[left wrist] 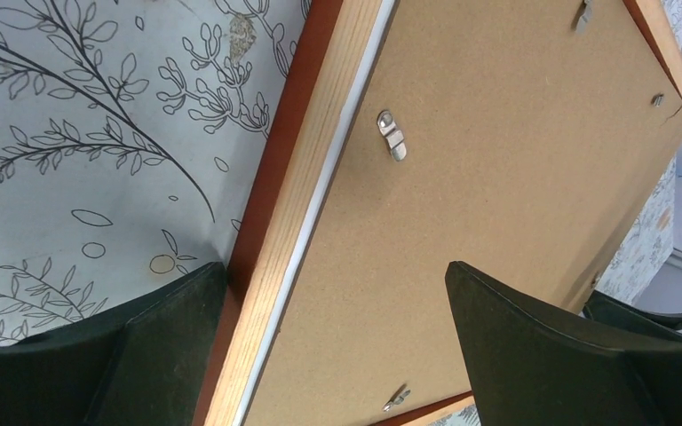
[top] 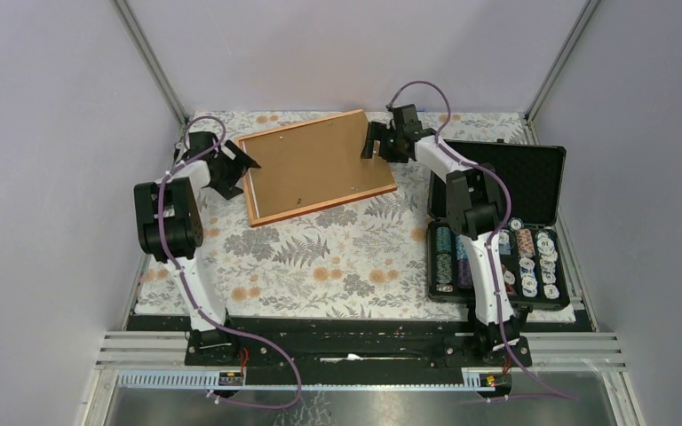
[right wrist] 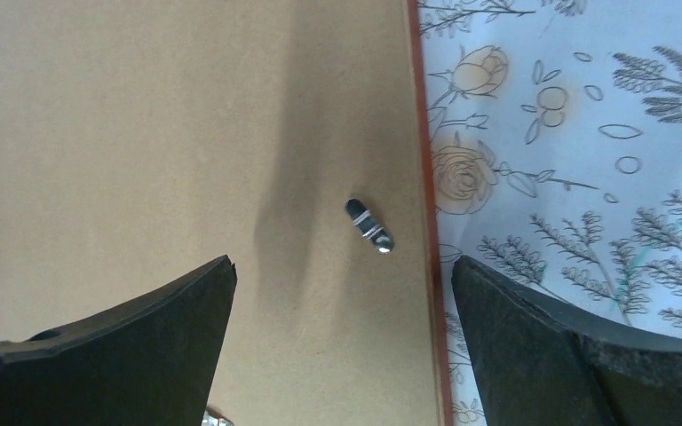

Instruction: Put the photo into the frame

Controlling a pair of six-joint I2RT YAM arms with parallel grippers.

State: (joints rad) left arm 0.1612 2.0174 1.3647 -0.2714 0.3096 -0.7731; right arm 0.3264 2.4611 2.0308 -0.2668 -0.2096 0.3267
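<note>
The orange-brown wooden frame (top: pixel 324 208) lies face down at the back of the table. The plain brown backing board (top: pixel 315 166) sits inside it. The photo's picture side is hidden. In the left wrist view a thin white strip (left wrist: pixel 333 169) shows between the frame rail (left wrist: pixel 297 204) and the board (left wrist: pixel 497 160). My left gripper (top: pixel 238 176) is open and straddles the frame's left rail (left wrist: pixel 337 271). My right gripper (top: pixel 369 142) is open over the frame's right edge (right wrist: pixel 344 264). One finger is above the board (right wrist: pixel 142 133) and the other is past the rim (right wrist: pixel 428 222).
Small metal clips (left wrist: pixel 392 135) (right wrist: pixel 368 224) lie on the board near its edges. An open black case of chips (top: pixel 497 257) stands at the right, behind my right arm. A floral cloth (top: pixel 320 266) covers the table. Grey walls enclose the back and sides.
</note>
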